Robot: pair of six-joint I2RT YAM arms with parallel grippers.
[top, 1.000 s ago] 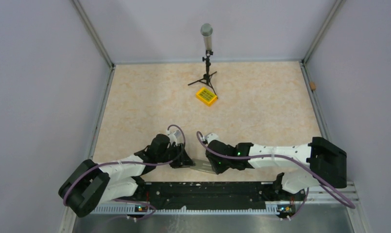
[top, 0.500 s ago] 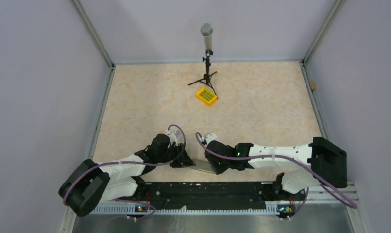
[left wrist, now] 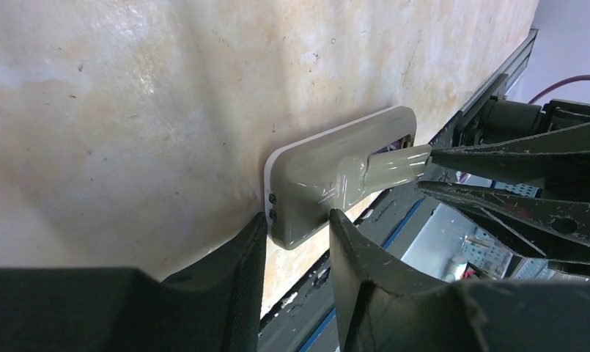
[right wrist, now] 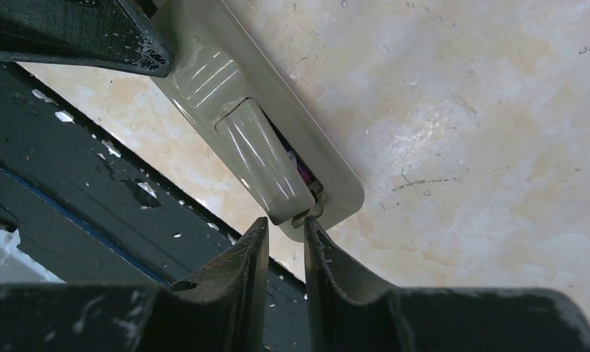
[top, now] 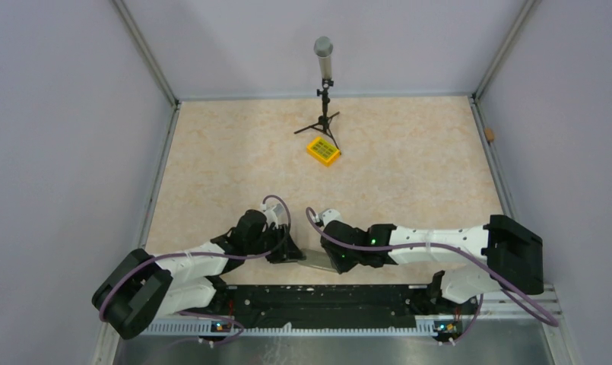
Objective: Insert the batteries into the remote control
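The remote control (top: 315, 259) lies back-up at the table's near edge, between my two grippers. In the left wrist view my left gripper (left wrist: 297, 218) is shut on one end of the remote (left wrist: 314, 183). Its long battery cover (right wrist: 259, 158) sits tilted, lifted off the open compartment. My right gripper (right wrist: 286, 224) is shut on the cover's tip at the remote's other end (right wrist: 336, 198). A purple sliver (right wrist: 297, 164) shows under the cover; I cannot tell whether it is one of the batteries. The batteries are otherwise hidden.
A yellow square box (top: 323, 151) lies mid-table, in front of a small black tripod with an upright cylinder (top: 325, 91). A dark metal rail (top: 325, 296) runs along the near edge, right beside the remote. Grey walls enclose the table.
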